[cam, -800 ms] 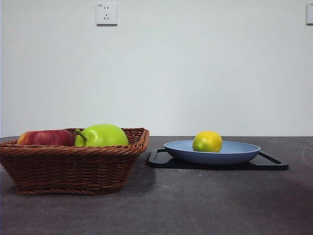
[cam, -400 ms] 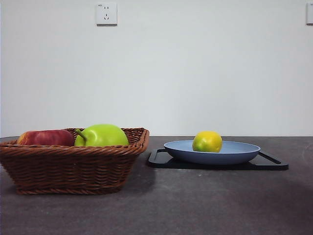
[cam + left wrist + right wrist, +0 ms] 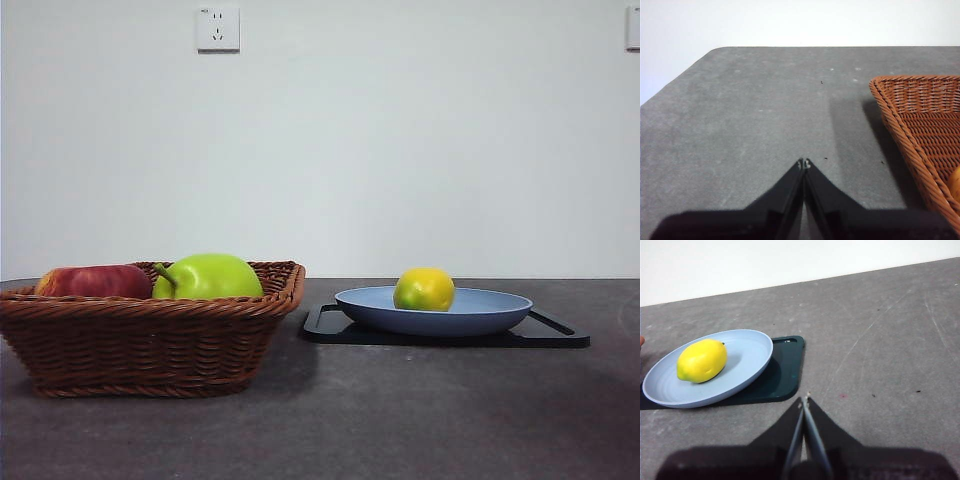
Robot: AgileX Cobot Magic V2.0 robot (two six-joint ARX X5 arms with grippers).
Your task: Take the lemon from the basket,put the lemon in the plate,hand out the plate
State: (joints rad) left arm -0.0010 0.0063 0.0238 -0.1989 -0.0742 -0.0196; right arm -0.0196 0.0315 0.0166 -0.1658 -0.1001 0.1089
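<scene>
- Your lemon (image 3: 424, 289) lies in the blue plate (image 3: 480, 312), left of its middle in the front view.
- The plate rests on a black tray (image 3: 555, 335), right of the basket (image 3: 150, 340).
- The basket holds a green pear (image 3: 210, 277) and a red apple (image 3: 92, 282).
- Your left gripper (image 3: 804, 163) is closed and empty beside the basket.
- Your right gripper (image 3: 804, 401) is closed and empty near the tray.

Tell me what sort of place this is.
Probably a robot test bench, not a kitchen: a bare grey table against a blank white wall with a socket, holding only a basket of fruit and a plate.
</scene>
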